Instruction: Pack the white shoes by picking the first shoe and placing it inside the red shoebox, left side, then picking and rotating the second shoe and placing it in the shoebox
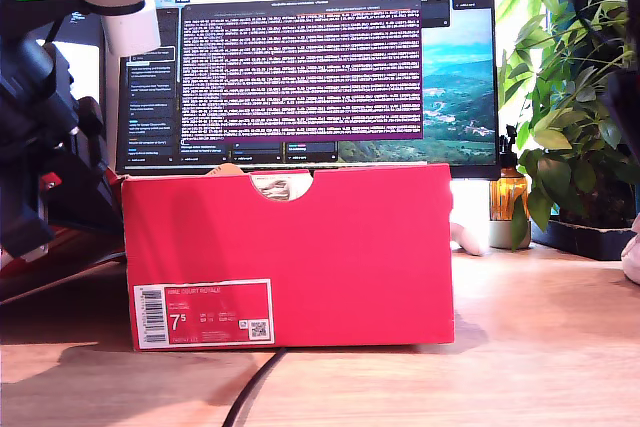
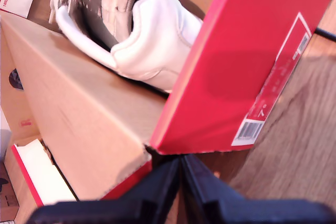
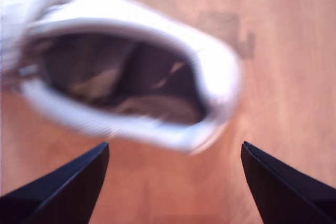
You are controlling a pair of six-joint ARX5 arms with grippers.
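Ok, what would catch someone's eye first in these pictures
The big red shoebox fills the middle of the exterior view, in front of a monitor full of text. One white shoe already sits inside the box, and the other shoe lies on the wooden table just ahead of my second hand, which is open.

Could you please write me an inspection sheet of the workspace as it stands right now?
Surface: wooden table, bare around the box.
Job's things: red shoebox open, one white shoe inside; second shoe on the table outside, blurred.
Clutter: amber bottle and a small white object behind the box.
Grippers: first pincer shut, empty, by the box's corner; second pincer open above the second shoe.
Cables: black cable runs out from under the box's front.
Surroundings: monitor behind; plant at the exterior view's right.
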